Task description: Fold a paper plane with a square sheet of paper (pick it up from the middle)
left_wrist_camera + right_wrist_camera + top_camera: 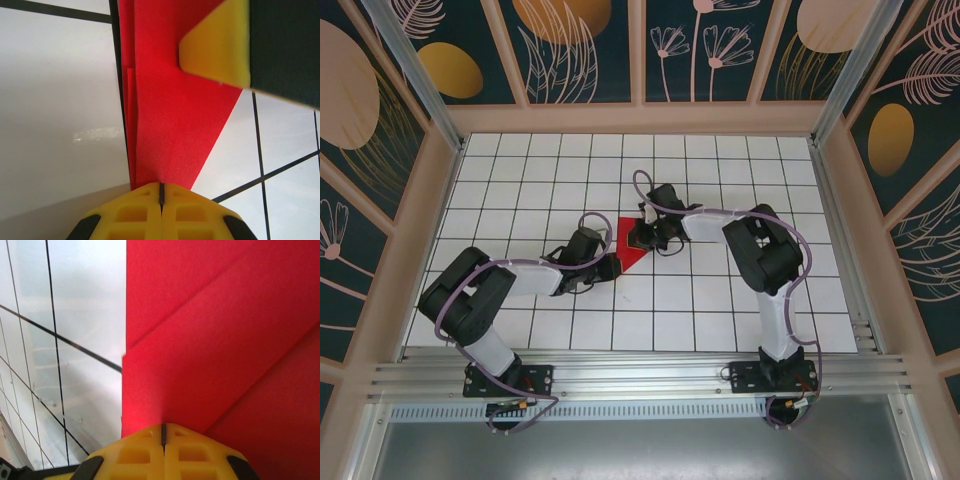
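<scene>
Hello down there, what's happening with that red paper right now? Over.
Left gripper shut. Right gripper shut. Both tips on creased bright red paper wedge. No obstruction seen.

Matt red paper; glossy, perhaps plastic tabletop.

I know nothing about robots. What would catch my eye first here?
The bright red paper, folded into a pointed wedge, lies in the middle of the white gridded table. Both dark arms bend in to it, the left pincer shut at its near tip, the right pincer shut over its middle.
</scene>
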